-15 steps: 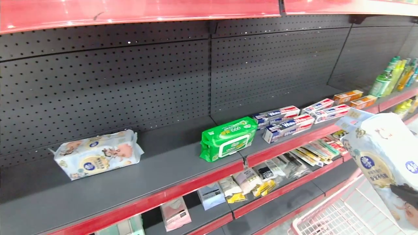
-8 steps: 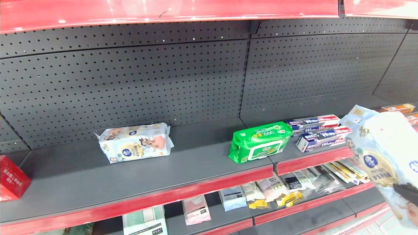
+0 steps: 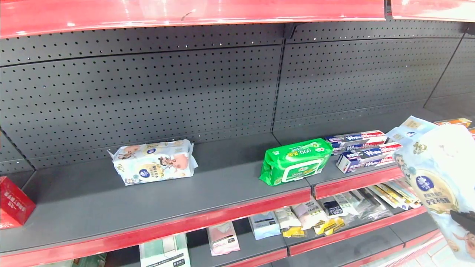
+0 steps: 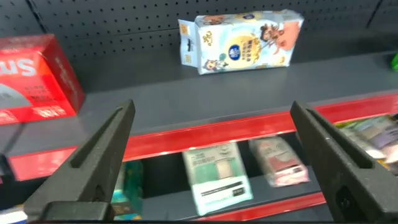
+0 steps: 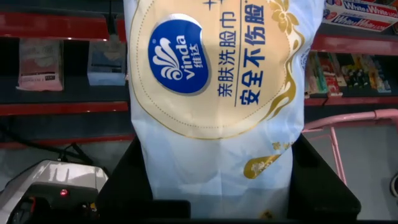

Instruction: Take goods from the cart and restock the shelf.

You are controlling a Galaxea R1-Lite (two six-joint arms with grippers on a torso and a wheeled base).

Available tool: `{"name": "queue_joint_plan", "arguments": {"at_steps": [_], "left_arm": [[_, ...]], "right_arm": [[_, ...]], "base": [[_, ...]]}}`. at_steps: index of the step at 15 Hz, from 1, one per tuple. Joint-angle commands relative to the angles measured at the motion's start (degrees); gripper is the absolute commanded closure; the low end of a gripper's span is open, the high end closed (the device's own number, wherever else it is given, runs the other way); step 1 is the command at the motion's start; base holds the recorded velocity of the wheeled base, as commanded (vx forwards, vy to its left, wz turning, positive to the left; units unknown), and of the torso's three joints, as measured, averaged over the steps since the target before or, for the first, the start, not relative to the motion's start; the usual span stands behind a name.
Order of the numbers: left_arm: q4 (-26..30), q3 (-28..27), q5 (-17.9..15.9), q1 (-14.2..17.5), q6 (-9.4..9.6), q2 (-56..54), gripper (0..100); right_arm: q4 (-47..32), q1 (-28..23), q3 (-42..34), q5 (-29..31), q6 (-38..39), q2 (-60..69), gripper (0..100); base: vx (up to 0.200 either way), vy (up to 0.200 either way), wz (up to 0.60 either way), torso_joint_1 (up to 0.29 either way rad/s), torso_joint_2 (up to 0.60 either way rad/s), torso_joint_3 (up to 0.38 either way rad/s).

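Only the held pack [image 3: 434, 178] at the far right has moved since half a second ago: it sits a little higher now. Everything on the shelf [image 3: 92, 200] has stayed put. The left gripper [image 4: 211, 109] hangs in front of the shelf, jaws wide apart with nothing in them. A red box [image 3: 13, 204] sits at the left end, then a white pack [image 3: 154, 161], a green pack [image 3: 295, 161] and toothpaste boxes [image 3: 365, 152]. The right gripper [image 5: 217, 180] squeezes the held pack, out in front of the shelf. I think one pack is already placed. This one still has to go up, maybe beside the white pack.
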State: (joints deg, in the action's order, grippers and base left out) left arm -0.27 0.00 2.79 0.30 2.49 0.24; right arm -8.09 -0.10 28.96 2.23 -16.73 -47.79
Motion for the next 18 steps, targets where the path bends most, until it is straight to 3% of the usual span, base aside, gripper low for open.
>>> {"name": "queue_joint_plan", "arguments": {"at_steps": [1, 2, 4, 6, 12, 18], "left_arm": [[-0.3, 0.0, -0.3, 0.2, 0.77, 0.5, 0], [-0.3, 0.0, -0.3, 0.2, 0.59, 0.5, 0], [-0.3, 0.0, -1.7, 0.0, 2.26, -0.1, 0], [-0.5, 0.0, -2.0, 0.0, 2.26, -0.2, 0], [-0.1, 0.0, -1.9, -0.7, 0.24, 0.7, 0], [-0.1, 0.0, -1.4, -0.5, 0.24, 2.1, 0]], "right_arm": [[0.1, 0.0, 0.4, 0.0, -0.1, 0.6, 100], [0.1, 0.0, 0.6, 0.0, -0.1, 0.7, 100], [0.1, -0.3, 0.7, 0.0, 0.0, 0.8, 100], [0.1, -0.5, 0.7, -0.1, 0.0, 0.8, 100], [-0.3, -0.3, -0.1, 0.8, -0.6, 0.1, 100], [0.1, -0.3, -2.2, 0.4, -1.4, 0.8, 100]], "base": [[0.0, 0.0, 0.0, 0.0, 0.0, 0.0], [0.0, 0.0, 0.0, 0.0, 0.0, 0.0], [0.0, 0.0, 0.0, 0.0, 0.0, 0.0], [0.0, 0.0, 0.0, 0.0, 0.0, 0.0], [0.0, 0.0, 0.0, 0.0, 0.0, 0.0], [0.0, 0.0, 0.3, 0.001, 0.0, 0.002]]}}
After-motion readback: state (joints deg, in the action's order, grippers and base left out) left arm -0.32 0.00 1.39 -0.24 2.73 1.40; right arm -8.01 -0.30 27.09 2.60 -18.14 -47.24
